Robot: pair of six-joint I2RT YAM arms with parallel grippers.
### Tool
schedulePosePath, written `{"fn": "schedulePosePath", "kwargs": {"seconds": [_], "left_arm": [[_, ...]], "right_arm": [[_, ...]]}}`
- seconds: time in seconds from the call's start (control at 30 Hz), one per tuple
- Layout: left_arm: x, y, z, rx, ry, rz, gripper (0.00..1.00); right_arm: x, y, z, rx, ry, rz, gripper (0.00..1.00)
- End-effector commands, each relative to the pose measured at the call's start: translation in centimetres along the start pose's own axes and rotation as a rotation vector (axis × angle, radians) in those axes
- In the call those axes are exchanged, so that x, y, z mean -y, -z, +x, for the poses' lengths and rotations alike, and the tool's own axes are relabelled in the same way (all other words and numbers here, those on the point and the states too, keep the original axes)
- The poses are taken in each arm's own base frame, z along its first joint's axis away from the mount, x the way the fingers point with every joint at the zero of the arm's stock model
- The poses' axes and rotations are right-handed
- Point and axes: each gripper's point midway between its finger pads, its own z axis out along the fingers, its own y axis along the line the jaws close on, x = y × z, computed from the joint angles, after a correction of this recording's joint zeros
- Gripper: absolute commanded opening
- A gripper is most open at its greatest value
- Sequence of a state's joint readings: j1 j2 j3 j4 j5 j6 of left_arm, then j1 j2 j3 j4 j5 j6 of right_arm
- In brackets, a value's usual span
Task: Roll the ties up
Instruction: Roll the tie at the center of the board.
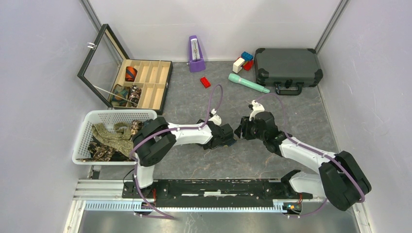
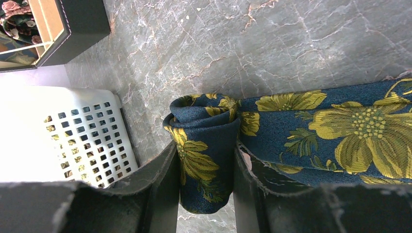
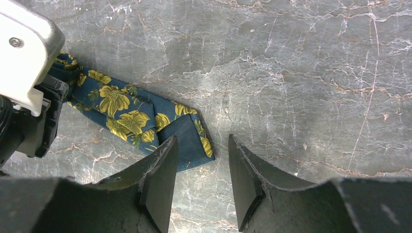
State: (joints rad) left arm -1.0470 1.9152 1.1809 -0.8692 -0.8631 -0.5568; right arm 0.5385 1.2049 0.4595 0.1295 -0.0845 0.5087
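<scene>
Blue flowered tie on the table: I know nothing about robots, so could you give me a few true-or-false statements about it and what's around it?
The left claw is closed on the rolled end of the blue tie. True.
The right claw grips the tie's other end. False: it is open, gripping nothing.
The white basket is empty. False: loose ties lie in it.
The wooden box stands open. True.

Probably lab; plain walled booth [image 1: 43, 48], mounting rail [image 1: 104, 187]
</scene>
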Motion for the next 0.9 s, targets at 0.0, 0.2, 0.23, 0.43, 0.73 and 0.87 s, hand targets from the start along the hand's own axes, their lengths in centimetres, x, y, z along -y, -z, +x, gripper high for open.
{"fn": "schedulePosePath", "kwargs": {"seconds": [0.0, 0.2, 0.23, 0.43, 0.73, 0.87], "left_arm": [[4.6, -0.2, 1.5, -0.093, 0.061, 0.155, 0.36], [5.6, 0.3, 1.1, -0.096, 0.079, 0.216, 0.51], [5.7, 0.4, 1.2, -0.098, 0.079, 0.222, 0.54], [5.7, 0.7, 1.1, -0.095, 0.084, 0.237, 0.64], [4.7, 2.2, -0.2, -0.074, 0.102, 0.268, 0.67], [4.5, 2.5, -0.5, -0.067, 0.101, 0.268, 0.68]], "right_arm": [[0.4, 0.4, -0.4, 0.025, 0.012, 0.013, 0.49], [0.4, 0.5, -0.6, 0.029, 0.01, 0.012, 0.49], [0.3, 0.5, -0.6, 0.028, 0.01, 0.009, 0.49], [0.3, 0.5, -0.8, 0.033, 0.007, 0.006, 0.49], [-0.1, 0.2, -1.1, 0.03, 0.003, -0.004, 0.49], [-0.3, -0.1, -1.1, 0.024, 0.001, -0.015, 0.49]]}}
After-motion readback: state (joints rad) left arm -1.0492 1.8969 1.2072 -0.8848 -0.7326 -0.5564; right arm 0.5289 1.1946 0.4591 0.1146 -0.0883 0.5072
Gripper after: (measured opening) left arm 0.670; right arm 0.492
